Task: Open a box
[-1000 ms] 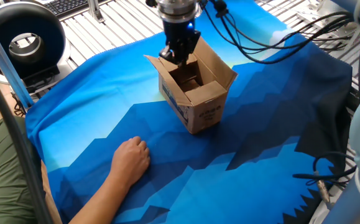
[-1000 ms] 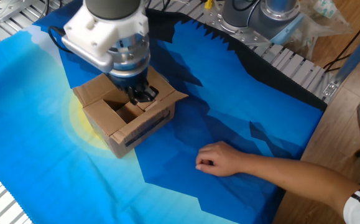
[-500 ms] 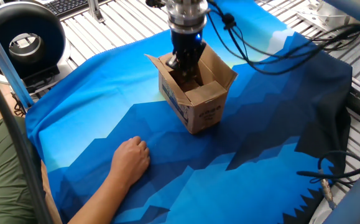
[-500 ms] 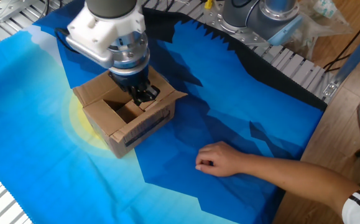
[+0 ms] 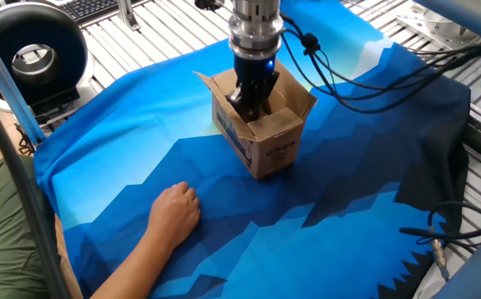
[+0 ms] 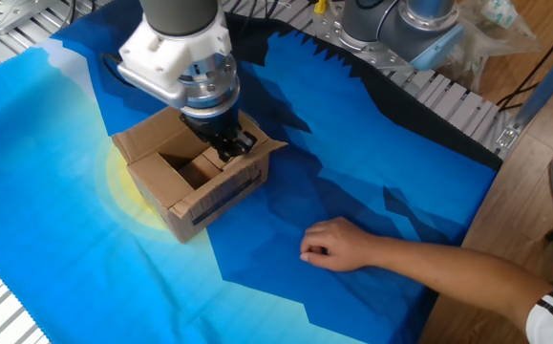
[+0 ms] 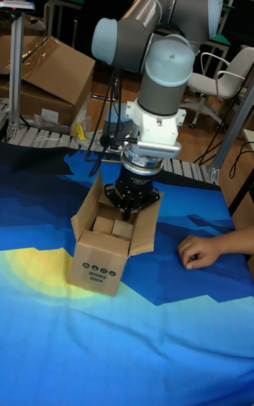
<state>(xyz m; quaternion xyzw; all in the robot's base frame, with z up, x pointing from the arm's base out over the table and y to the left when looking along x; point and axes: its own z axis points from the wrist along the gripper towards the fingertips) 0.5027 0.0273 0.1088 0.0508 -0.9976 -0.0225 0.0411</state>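
Observation:
The box [image 5: 265, 137] is a small brown carton standing upright on the blue cloth, its top flaps spread outward and blue print on one side. It also shows in the other fixed view as the box [image 6: 195, 182] and in the tall view as the box [image 7: 106, 254]. My gripper [image 5: 252, 105] points straight down into the box's open top, toward the flap on the hand's side. The gripper [image 6: 230, 145] has its dark fingers close together with nothing visible between them. The gripper's tips [image 7: 127, 207] sit just below the rim, partly hidden by the flaps.
A person's hand [image 5: 176, 212] rests loosely curled on the cloth near the box; hand [image 6: 336, 244], hand [image 7: 201, 251]. A black round device [image 5: 32, 50] stands at the table's far left corner. Cables [image 5: 365, 71] trail from the arm. A large carton [image 7: 42, 75] sits behind the table.
The gripper has moved from the box's far flap across the opening toward the opposite side and dropped lower into it. The box and the hand have stayed put.

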